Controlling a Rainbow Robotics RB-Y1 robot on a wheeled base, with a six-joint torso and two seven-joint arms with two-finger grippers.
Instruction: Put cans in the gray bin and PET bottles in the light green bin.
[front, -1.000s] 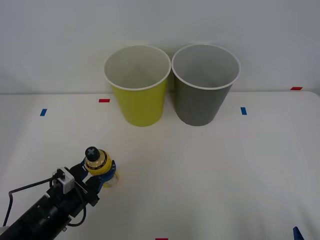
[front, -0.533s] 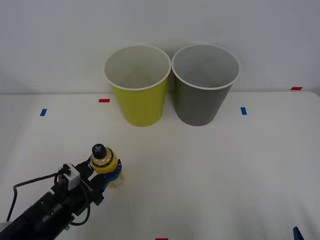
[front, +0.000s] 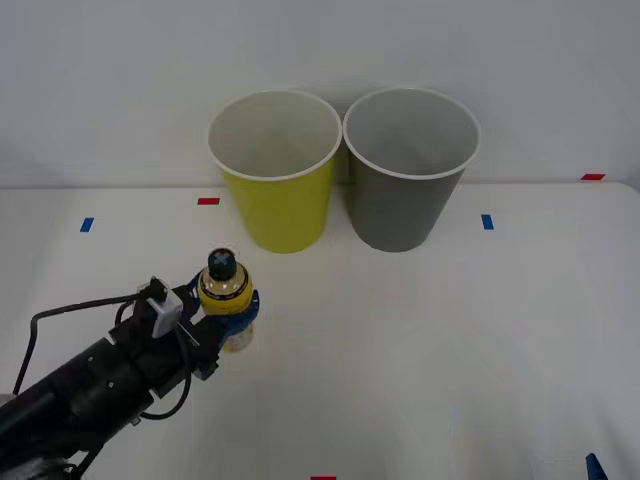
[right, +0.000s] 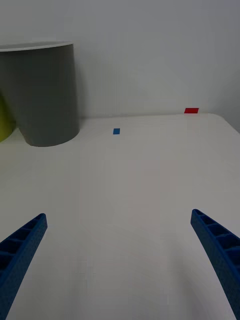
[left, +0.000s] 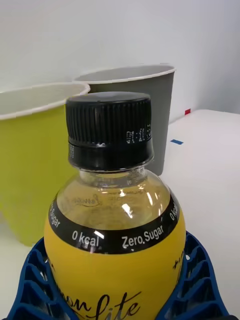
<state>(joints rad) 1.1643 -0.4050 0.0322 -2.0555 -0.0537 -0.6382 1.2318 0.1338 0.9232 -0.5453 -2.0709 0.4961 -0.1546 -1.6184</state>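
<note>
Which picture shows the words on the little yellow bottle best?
The left wrist view: the bottle sits close up in the left pincer, so "0 kcal" and "Zero Sugar" are readable. The front view shows the bottle small, its words unreadable. The right wrist view looks at the gray bin.

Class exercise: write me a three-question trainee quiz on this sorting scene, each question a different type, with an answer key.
1. True or false: the left end effector grips the PET bottle upright.
2. Which bin stands nearer the bottle? A) the light green bin B) the gray bin
3. Fill in: the bottle's cap is ____ in colour.

Key: 1 true; 2 A; 3 black. The right end effector waits open above the white table.
</note>
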